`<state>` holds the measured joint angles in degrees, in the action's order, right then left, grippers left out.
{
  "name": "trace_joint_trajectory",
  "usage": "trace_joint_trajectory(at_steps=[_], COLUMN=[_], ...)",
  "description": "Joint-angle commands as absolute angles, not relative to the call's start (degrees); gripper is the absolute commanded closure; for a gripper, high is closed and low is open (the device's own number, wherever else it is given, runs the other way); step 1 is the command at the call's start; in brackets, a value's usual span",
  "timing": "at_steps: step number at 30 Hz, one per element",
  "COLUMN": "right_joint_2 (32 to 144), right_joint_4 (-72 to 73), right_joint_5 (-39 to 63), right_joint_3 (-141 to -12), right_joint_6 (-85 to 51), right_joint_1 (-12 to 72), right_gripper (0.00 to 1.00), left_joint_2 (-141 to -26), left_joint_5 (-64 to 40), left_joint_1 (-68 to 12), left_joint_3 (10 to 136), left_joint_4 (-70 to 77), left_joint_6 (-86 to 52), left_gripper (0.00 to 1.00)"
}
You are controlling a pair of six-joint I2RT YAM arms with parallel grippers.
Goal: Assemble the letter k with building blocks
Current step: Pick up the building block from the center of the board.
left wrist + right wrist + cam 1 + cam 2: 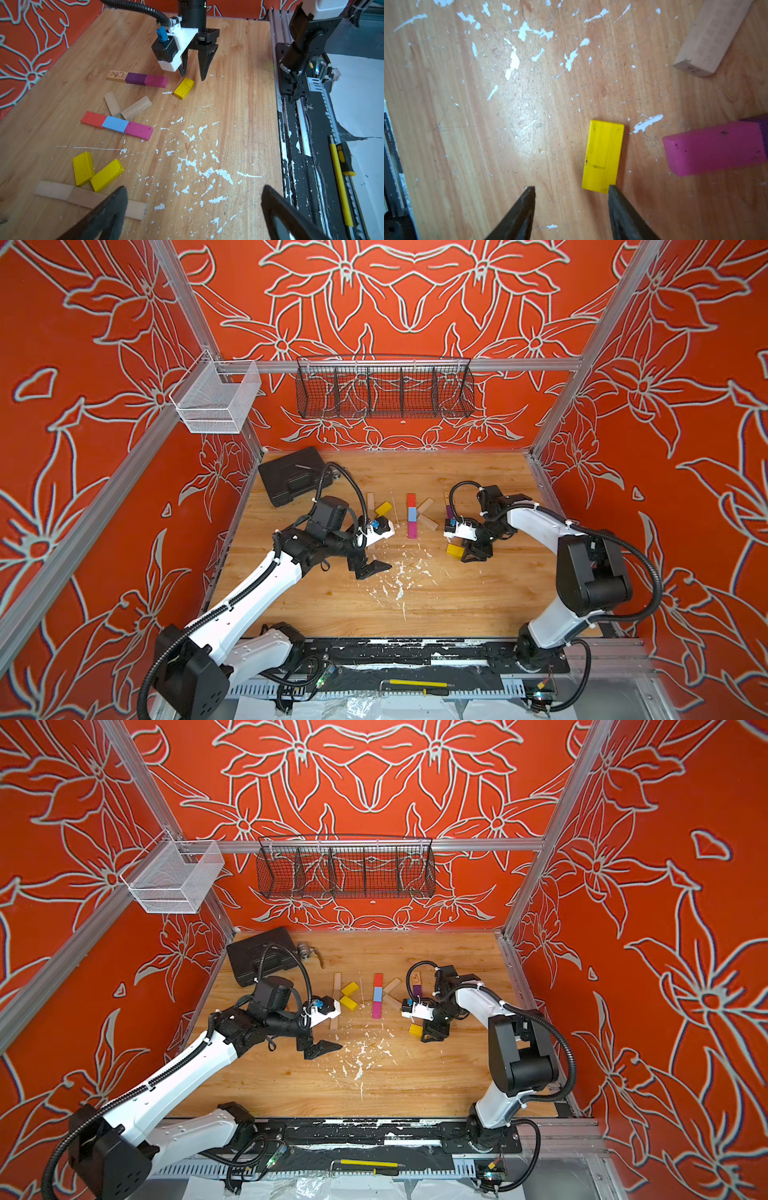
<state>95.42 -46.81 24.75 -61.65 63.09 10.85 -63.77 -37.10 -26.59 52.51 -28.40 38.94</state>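
Room: orange-red walls (415,302) with pale flower outlines on three sides and aluminium posts at the corners; a black wire basket (384,391) hangs on the far rail, a white mesh basket (216,400) at the far left
Desk: wood-grain desk (478,597) with white paint flecks (399,576) scattered across its middle; a black case (293,481) lies in the far left corner
Middle blocks: red bar (411,500), blue bar (412,514) and magenta bar (412,529) lie end to end, far to near; on their right a pale wood bar (426,506) slants far-right and a second pale wood bar (429,523) slants near-right, both meeting by the blue bar
Left blocks: a line of pale bars (68,192) with a yellow block (83,168) and another yellow block (107,175) spreading from its right side
Right blocks: printed bar (117,75), purple bar (136,79) and second magenta bar (156,81) lie end to end
Lone yellow block (602,156): flat on the desk, just beside the second magenta bar's near end, not touching it
Left tool (194,188): jaws spread wide and holding nothing, above the flecked desk just near of the left blocks
Right tool (572,187): jaws partway apart with one end of the lone yellow block partly between them, tips pointing down; one fingertip (612,189) sits at the lone yellow block's corner, contact unclear
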Motion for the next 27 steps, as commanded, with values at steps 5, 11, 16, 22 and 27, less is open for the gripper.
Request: trace_joint_trajectory(at_steps=[5,11,16,22,27], right_joint_2=[97.72,99.48,100.58,101.75,102.19], right_joint_4=[-37.90,-37.75,-39.52,-39.88,-40.99], right_joint_5=[20.58,20.19,20.82,19.82,18.41], right_joint_3=[-60.82,-60.57,-61.08,-61.22,-61.87], right_joint_6=[62.88,64.72,65.70,66.05,67.62], right_joint_1=[12.97,13.97,14.52,15.20,15.56], right_gripper=[0.44,0.48,0.51,0.56,0.62], left_joint_2=[-65.57,-65.52,-66.01,-66.01,-65.92], left_joint_5=[-39.29,-38.76,-38.76,-38.26,-38.06], left_joint_1=[-26.46,-26.48,-26.50,-26.52,-26.46], left_joint_3=[53.06,52.51,52.76,52.56,52.50], left_joint_4=[-30.15,-29.79,-29.97,-30.06,-30.06], left_joint_6=[45.00,46.69,46.69,47.26,47.46], left_gripper=[0.03,0.03,0.03,0.03,0.03])
